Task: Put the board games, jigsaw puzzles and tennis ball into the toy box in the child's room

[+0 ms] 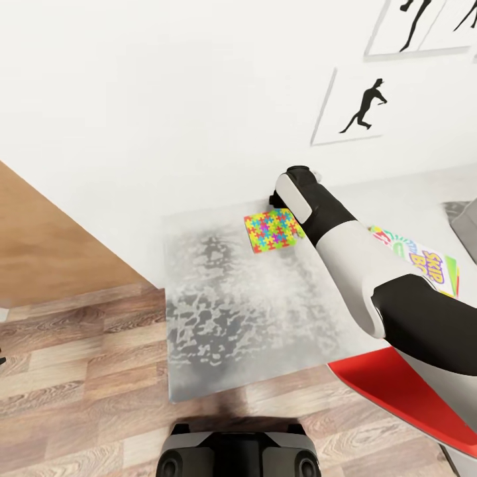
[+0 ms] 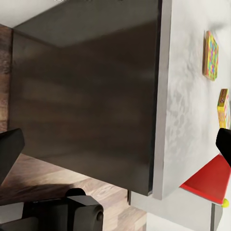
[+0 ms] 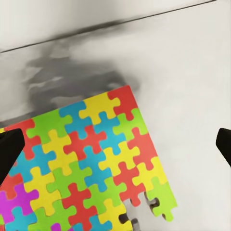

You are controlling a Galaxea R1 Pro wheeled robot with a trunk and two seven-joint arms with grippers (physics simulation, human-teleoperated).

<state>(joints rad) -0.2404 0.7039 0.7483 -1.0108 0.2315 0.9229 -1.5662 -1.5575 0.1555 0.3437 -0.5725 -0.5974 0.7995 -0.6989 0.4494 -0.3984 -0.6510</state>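
Observation:
A multicoloured jigsaw puzzle [image 1: 270,229] [image 3: 91,163] lies flat near the far edge of the grey mottled table [image 1: 225,311]. My right arm reaches over the table, its wrist just beyond the puzzle's far right corner. My right gripper [image 3: 118,149] hovers open above the puzzle, with one dark fingertip [image 3: 9,151] at each side of the right wrist view. A "Skip-Bo" board game [image 1: 424,260] lies on the table to the right. The red toy box [image 1: 397,387] stands at the near right corner. My left gripper [image 2: 115,149] is open and empty beside the table, where a tennis ball [image 2: 225,203] peeks past the toy box [image 2: 209,180].
A white wall with framed silhouette pictures [image 1: 354,106] rises right behind the table. Wooden flooring [image 1: 79,371] lies left of and in front of the table, with a brown wooden panel [image 1: 46,245] at far left. My base [image 1: 238,454] stands a little back from the table's near edge.

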